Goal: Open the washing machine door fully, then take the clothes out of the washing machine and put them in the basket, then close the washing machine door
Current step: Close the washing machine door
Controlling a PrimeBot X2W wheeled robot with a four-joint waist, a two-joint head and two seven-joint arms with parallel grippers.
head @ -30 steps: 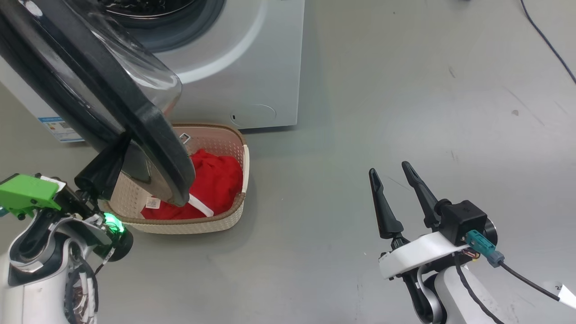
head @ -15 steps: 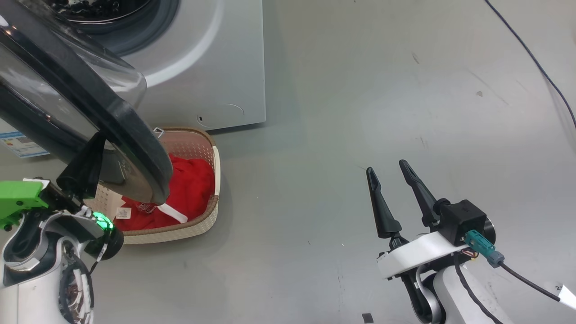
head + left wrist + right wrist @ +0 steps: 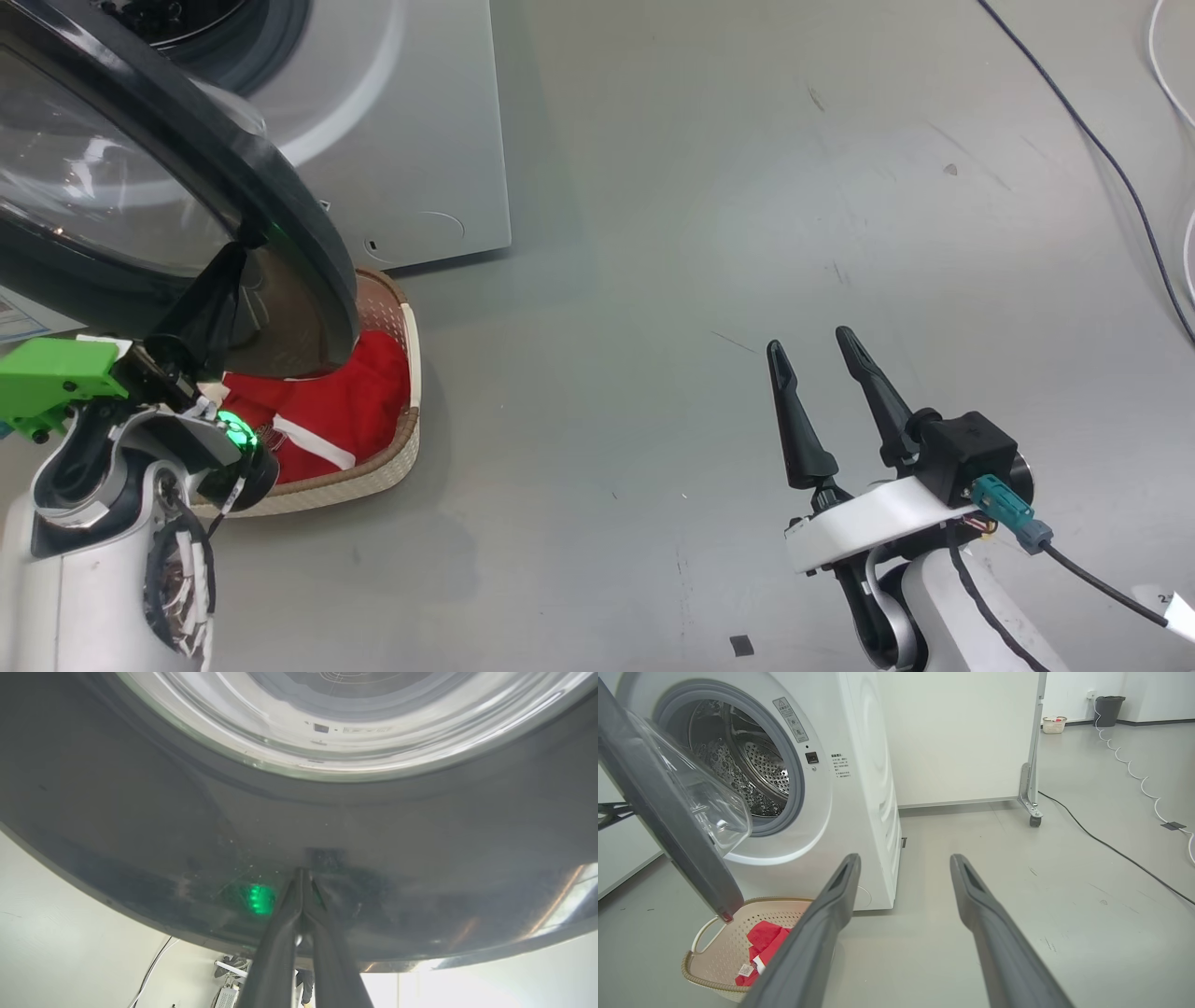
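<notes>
The washing machine (image 3: 420,140) (image 3: 859,788) stands at the upper left. Its black washing machine door (image 3: 289,219) (image 3: 668,826) hangs partly open over the basket (image 3: 406,373) (image 3: 719,961). The red clothes (image 3: 355,401) (image 3: 763,942) with white trim lie in the basket, partly hidden by the door. My left gripper (image 3: 238,257) is shut, its tips pressed against the door's glossy outer face (image 3: 140,812), as the left wrist view (image 3: 302,877) shows. My right gripper (image 3: 810,338) (image 3: 906,858) hovers open over bare floor to the right, holding nothing.
The drum (image 3: 738,765) shows bare metal. A black cable (image 3: 1074,121) and a white cable (image 3: 1167,56) run over the grey floor at the right. A wheeled white partition (image 3: 1031,765) stands behind the machine, with a small basket (image 3: 1053,724) and a bin (image 3: 1109,709) far back.
The head camera has turned, shifting the whole picture left. Against the machine, the door has swung closer to the drum opening with my shut left gripper on it. The right gripper has moved slightly with my turning body.
</notes>
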